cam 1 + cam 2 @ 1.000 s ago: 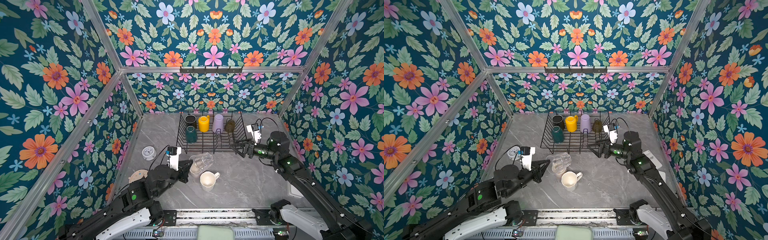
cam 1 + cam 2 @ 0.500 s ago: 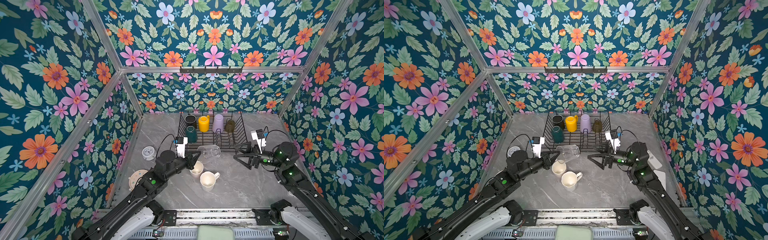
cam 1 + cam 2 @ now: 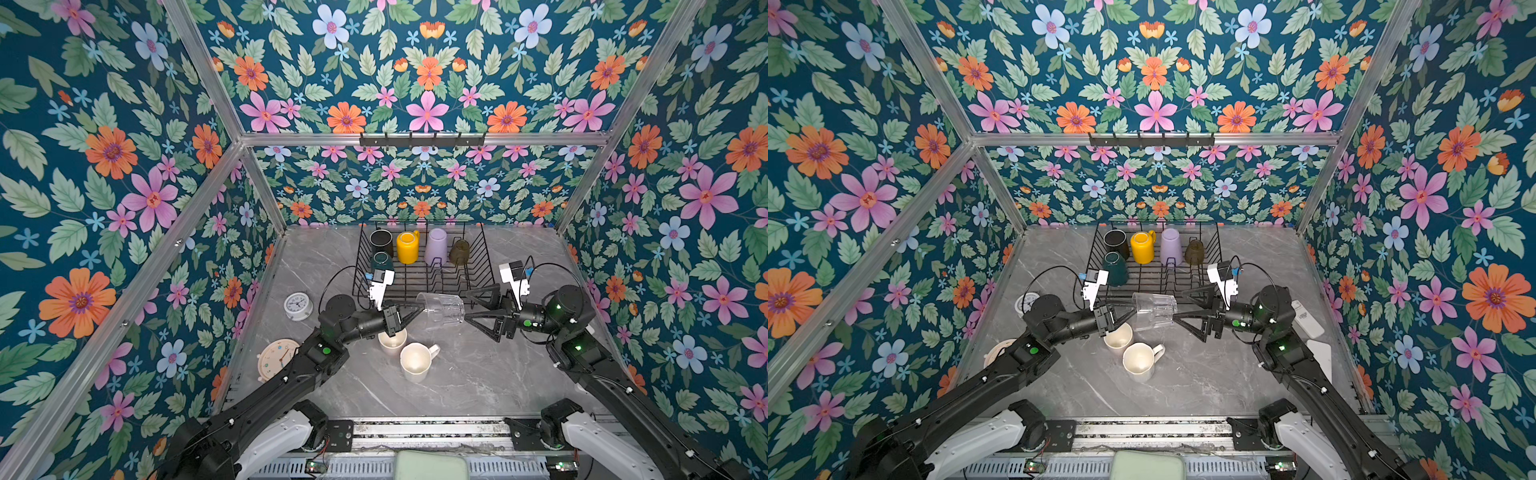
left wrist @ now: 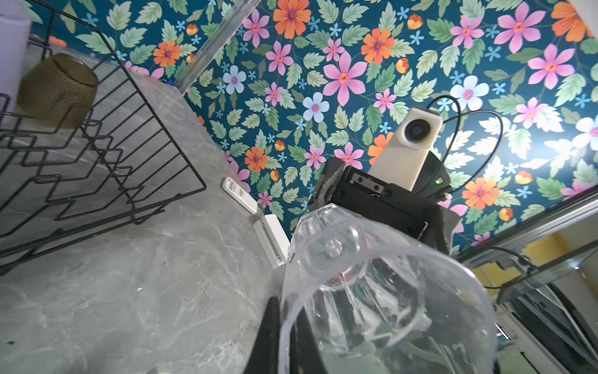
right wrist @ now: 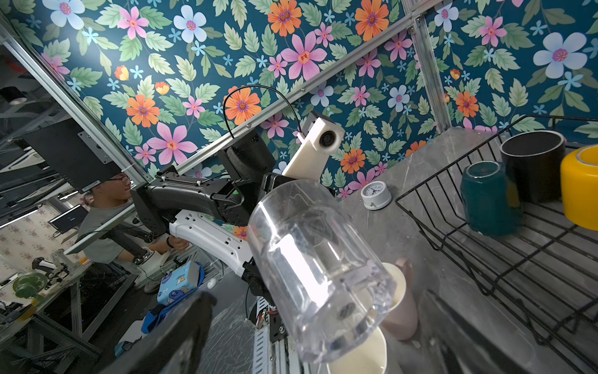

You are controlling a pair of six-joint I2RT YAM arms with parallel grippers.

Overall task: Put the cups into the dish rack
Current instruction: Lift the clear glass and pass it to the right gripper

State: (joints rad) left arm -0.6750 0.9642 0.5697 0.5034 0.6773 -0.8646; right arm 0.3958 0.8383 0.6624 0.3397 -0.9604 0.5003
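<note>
Both top views show the left hand (image 3: 417,309) clamped on the rim of a clear glass (image 3: 442,309), held sideways above the tabletop (image 3: 478,374) just in front of the dish rack (image 3: 478,257). The right hand (image 3: 466,306) faces the glass's base, jaws spread wide. A black mug (image 3: 381,241), yellow mug (image 3: 407,248), green mug (image 3: 382,262), lilac tumbler (image 3: 436,247) and amber glass (image 3: 459,252) sit in the rack. A pink mug (image 3: 391,341) and white mug (image 3: 415,362) stand on the tabletop.

Free: front rows of dish rack (image 3: 432,282); bare counter (image 3: 490,374) at right. Blocked: rack's far end, by upturned cups (image 3: 407,248); near rim, by clear glass (image 3: 442,309) held aloft; beneath it, pale pink mug (image 3: 391,338) and white mug (image 3: 415,361).
</note>
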